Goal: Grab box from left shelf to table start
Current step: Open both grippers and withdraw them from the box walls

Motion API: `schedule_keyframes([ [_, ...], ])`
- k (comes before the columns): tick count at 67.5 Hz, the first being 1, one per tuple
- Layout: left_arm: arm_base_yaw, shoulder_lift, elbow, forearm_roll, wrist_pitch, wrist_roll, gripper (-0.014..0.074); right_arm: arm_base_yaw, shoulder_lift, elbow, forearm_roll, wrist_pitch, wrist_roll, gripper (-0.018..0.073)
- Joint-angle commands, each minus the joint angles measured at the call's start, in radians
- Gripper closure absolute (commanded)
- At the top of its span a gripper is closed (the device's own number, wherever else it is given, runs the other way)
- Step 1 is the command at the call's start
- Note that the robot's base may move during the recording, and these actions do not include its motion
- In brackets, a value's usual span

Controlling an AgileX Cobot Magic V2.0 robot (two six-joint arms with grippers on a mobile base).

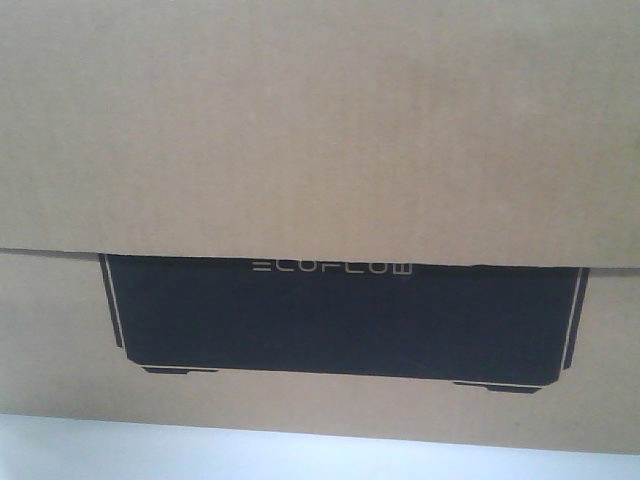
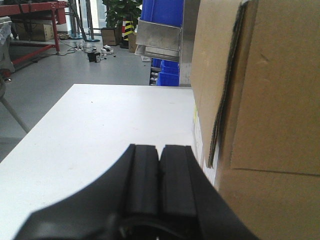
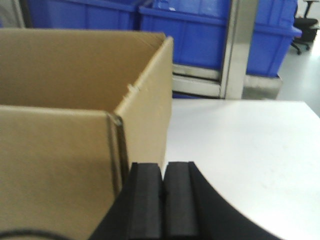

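Observation:
The brown cardboard box (image 1: 320, 130) fills the front view, with its black printed silhouette and pale ECOFLOW lettering. It stands on the white table (image 1: 200, 450). In the left wrist view the box (image 2: 270, 100) is at the right, on the table (image 2: 100, 135). My left gripper (image 2: 159, 150) is shut and empty, close beside the box's left side. In the right wrist view the box (image 3: 65, 150) is at the left, on the table (image 3: 240, 145). My right gripper (image 3: 163, 167) is shut and empty, by the box's right side. The left shelf is out of view.
Blue plastic bins (image 3: 200, 30) and a silver metal post (image 3: 237, 50) stand behind the table's far edge. Blue bins (image 2: 162, 30) and a metal tray also show in the left wrist view. An open workshop floor (image 2: 45, 80) lies left of the table.

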Motion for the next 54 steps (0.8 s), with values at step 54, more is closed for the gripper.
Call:
schedule_keyframes([
  [54,-0.001,-0.016,-0.004,-0.010,-0.095,-0.001,0.0696,-0.008,-0.017,0.295,-0.008,-0.411,0.009,0.0502],
])
